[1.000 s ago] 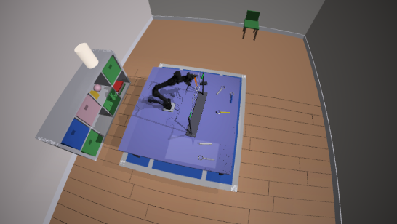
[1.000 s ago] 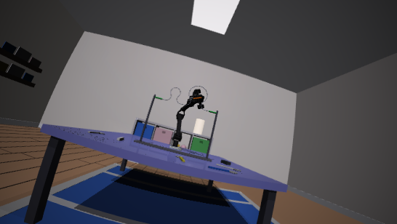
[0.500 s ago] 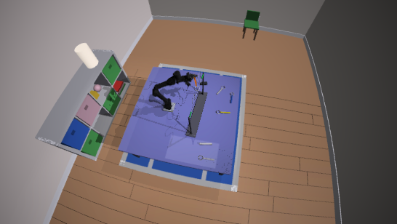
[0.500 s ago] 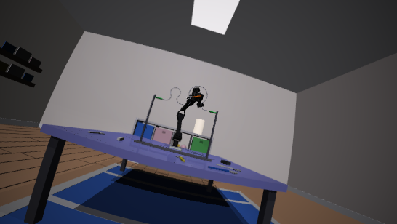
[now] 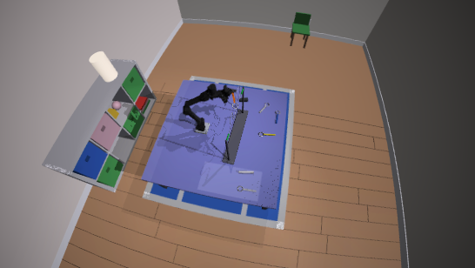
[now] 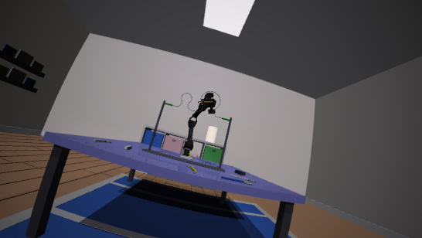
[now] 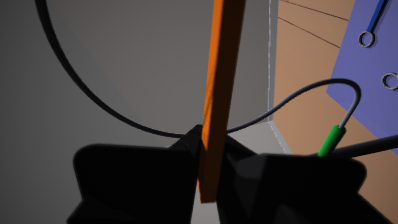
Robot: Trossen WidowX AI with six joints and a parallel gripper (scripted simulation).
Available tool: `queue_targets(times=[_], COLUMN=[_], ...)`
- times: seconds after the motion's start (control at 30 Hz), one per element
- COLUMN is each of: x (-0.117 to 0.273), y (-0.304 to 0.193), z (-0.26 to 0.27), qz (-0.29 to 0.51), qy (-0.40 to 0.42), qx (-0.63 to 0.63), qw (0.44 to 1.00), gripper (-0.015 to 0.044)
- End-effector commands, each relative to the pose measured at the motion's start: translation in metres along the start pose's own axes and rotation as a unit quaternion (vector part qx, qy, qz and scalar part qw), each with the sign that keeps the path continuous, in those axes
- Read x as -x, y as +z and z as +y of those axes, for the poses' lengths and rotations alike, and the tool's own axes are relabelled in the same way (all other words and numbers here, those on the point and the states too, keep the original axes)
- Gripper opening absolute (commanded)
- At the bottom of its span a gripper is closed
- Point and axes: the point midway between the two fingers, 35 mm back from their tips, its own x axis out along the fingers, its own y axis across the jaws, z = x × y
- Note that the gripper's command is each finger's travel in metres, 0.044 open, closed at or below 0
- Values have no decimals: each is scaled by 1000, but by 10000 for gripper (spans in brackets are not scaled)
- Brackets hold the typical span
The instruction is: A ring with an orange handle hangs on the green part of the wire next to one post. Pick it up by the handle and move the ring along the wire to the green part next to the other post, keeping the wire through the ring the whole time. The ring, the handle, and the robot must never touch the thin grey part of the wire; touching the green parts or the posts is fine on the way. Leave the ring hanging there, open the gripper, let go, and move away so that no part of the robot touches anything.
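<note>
Claw [image 5: 231, 91] [image 6: 209, 103] [image 7: 204, 130] narrow, pinching the orange handle [image 5: 233, 97] [image 6: 209, 102] [image 7: 220, 90] near its end, presumably to leave the ring clearance over the wire [image 6: 187, 93] [image 7: 110, 111]. Ring outside the wrist view; threading and contact cannot be told. Handle upper centre in the top view, left of the near green sleeve [image 5: 243, 91] [image 6: 226, 119] [image 7: 332, 140]. Arm [image 5: 187, 107] [image 6: 190, 131] raised, elbow bent, wrist extended toward the wire.
</note>
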Motion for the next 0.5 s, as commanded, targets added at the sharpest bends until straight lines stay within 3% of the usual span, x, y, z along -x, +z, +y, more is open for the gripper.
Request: queue_targets(times=[0.0, 0.47], x=[0, -1], y=[-1, -1], z=[0, -5], qz=[0, -10], qy=[-9, -45], qx=[23, 102], qw=[1000, 994], gripper=[-150, -150])
